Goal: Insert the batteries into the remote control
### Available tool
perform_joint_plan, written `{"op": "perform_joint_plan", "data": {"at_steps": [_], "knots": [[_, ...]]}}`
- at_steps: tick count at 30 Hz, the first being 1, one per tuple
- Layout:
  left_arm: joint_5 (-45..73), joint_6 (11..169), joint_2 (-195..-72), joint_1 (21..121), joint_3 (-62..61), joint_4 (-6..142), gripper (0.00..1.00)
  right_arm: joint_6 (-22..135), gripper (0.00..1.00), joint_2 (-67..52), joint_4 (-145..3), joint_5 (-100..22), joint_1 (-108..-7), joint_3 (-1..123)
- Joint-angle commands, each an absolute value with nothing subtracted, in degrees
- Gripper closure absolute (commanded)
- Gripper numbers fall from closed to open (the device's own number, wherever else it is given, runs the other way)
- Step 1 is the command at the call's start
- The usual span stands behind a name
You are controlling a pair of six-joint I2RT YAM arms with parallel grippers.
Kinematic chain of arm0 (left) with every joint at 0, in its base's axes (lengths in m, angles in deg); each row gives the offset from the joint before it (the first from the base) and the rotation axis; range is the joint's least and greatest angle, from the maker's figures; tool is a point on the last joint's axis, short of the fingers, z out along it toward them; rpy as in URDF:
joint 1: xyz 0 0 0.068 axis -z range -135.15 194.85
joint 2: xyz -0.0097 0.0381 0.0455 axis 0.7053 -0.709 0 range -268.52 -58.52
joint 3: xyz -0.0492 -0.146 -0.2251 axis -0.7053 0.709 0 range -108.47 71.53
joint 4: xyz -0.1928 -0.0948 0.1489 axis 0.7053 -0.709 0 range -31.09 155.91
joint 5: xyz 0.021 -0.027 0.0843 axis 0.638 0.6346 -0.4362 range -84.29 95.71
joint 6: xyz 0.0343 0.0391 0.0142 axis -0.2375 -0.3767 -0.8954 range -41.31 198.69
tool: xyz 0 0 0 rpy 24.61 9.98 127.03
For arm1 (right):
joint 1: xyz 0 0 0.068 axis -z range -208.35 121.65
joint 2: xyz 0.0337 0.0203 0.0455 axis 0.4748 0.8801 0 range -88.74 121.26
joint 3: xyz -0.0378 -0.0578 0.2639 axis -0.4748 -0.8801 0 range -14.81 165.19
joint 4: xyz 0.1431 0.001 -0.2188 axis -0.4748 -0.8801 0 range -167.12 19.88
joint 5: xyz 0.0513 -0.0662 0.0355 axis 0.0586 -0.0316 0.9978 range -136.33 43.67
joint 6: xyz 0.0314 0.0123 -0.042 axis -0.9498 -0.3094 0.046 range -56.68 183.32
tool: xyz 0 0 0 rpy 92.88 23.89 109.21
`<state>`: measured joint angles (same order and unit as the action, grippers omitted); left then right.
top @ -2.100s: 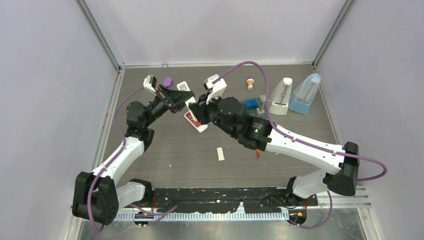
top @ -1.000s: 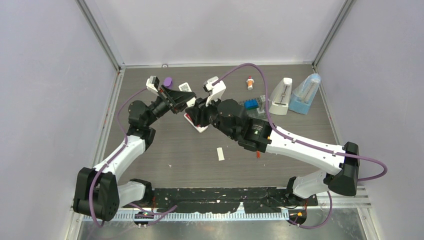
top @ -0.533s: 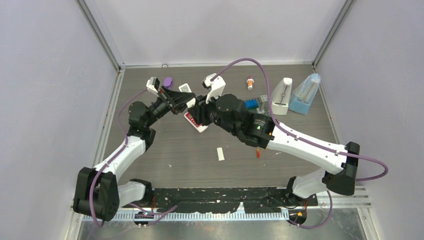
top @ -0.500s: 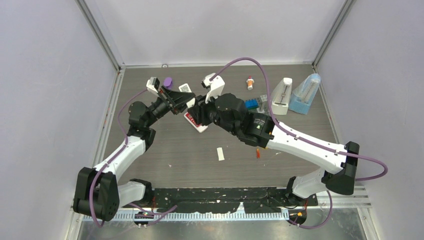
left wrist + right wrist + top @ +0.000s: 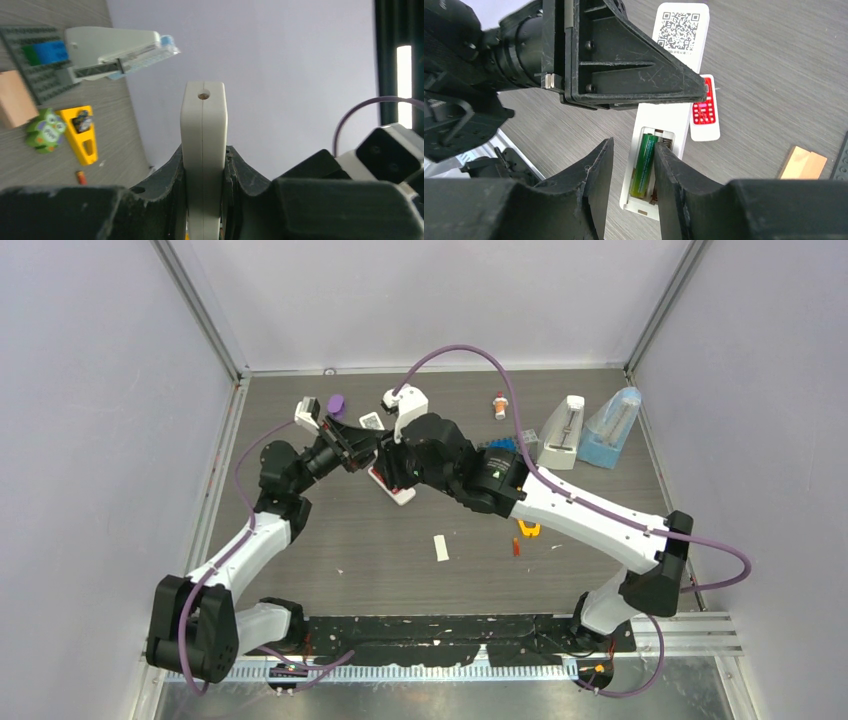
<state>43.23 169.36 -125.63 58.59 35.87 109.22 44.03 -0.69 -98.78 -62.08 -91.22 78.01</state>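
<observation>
The right hand (image 5: 633, 146) stands part-open, apparently clamping nothing. Between its fingers, close against the right one, lies the slim green battery (image 5: 643, 167). The battery's long axis runs along the open bay of the long white plastic remote control (image 5: 664, 120). The left hand (image 5: 203, 167) grips that remote edge-on above the grey bench (image 5: 774, 75). The right hand is nearer, so seating the battery likely falls to it.

A fixed camera looks steeply down on the whole bench (image 5: 400, 570). The two wrist cameras, close in, face each other across the white remote (image 5: 664, 117).
</observation>
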Motion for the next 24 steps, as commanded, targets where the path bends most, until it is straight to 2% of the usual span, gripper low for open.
{"op": "perform_joint_plan", "data": {"at_steps": [1, 4, 7, 16, 24], "knots": [[42.56, 158.18, -122.29, 58.89, 32.2, 98.21, 1.0, 42.32, 0.58, 1.03, -102.72, -61.07, -90.57, 78.61], [37.65, 143.21, -120.94, 60.3, 27.27, 74.03, 1.0, 40.89, 0.54, -0.32, -99.28, -60.63, -89.57, 74.55], [31.5, 132.9, -122.39, 62.82, 23.05, 60.12, 1.0, 38.89, 0.51, -2.68, -96.58, -59.34, -87.97, 68.55], [17.95, 126.05, -134.37, 69.82, 20.64, 43.61, 1.0, 32.2, 0.51, -8.03, -88.81, -54.79, -84.8, 52.37], [1.83, 125.83, -145.88, 76.99, 14.12, 33.05, 1.0, 28.68, 0.53, -4.15, -83.61, -51.63, -83.71, 43.66]]}}
